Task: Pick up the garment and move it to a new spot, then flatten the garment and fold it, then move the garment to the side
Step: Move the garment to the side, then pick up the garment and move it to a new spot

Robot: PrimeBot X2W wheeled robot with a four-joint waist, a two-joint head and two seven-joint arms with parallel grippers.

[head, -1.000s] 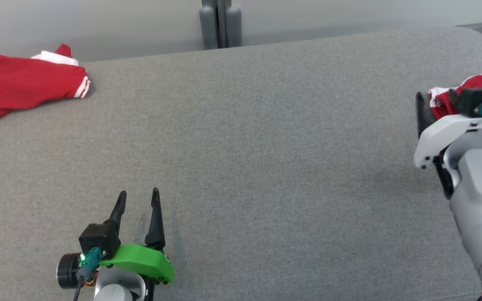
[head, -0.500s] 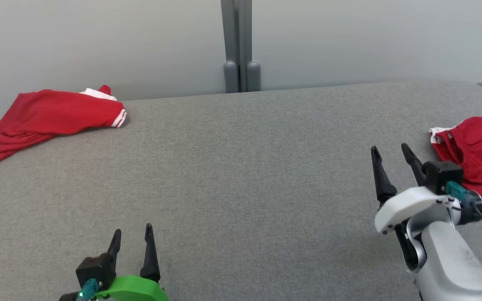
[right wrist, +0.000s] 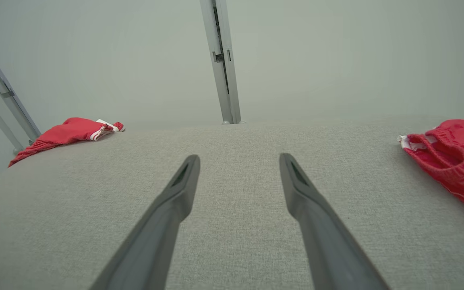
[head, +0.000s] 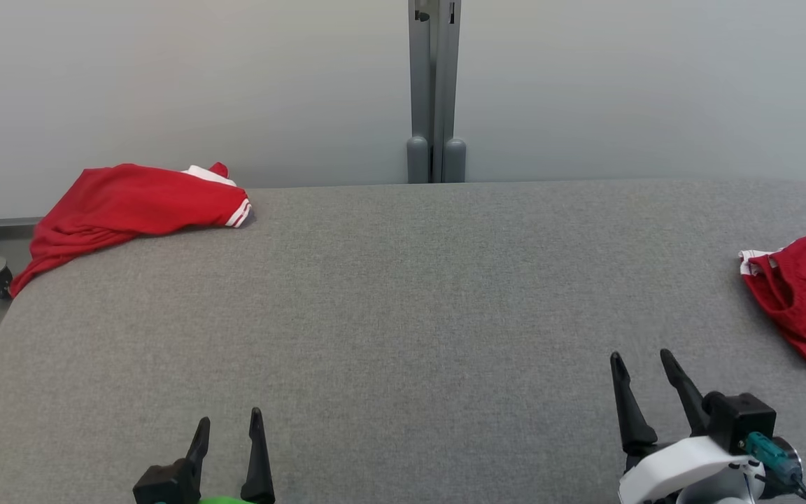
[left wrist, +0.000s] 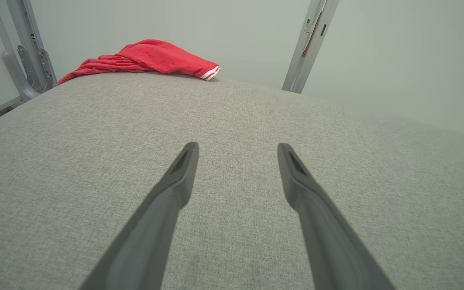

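Since a second ago the right gripper point(head: 641, 355) has drawn back from the right garment point(head: 805, 294), where its fingers then sat at the cloth; the head camera has tilted up as well, so the whole picture has shifted.

At the far left corner of the grey padded table point(head: 403, 301) lies the left garment point(head: 130, 206), red and rumpled; one end droops over the table's left edge, and a white-striped cuff points toward the middle.

Low on the left, the left gripper point(head: 229, 418) has its two dark fingers spread; bare grey fabric shows between them and they grip nothing.

Behind the middle of the far edge a grey post point(head: 434, 91) rises against the pale wall point(head: 165, 84).

Low on the right, the right gripper is parted too, empty, with its tips pointing toward the far edge; whether they touch the table I cannot tell.

Farthest right, the right garment sits bunched on the table by the right edge; white trim shows at its left end; the frame cuts off its right part; it lies apart from the right gripper's fingers, beyond them and to the right.
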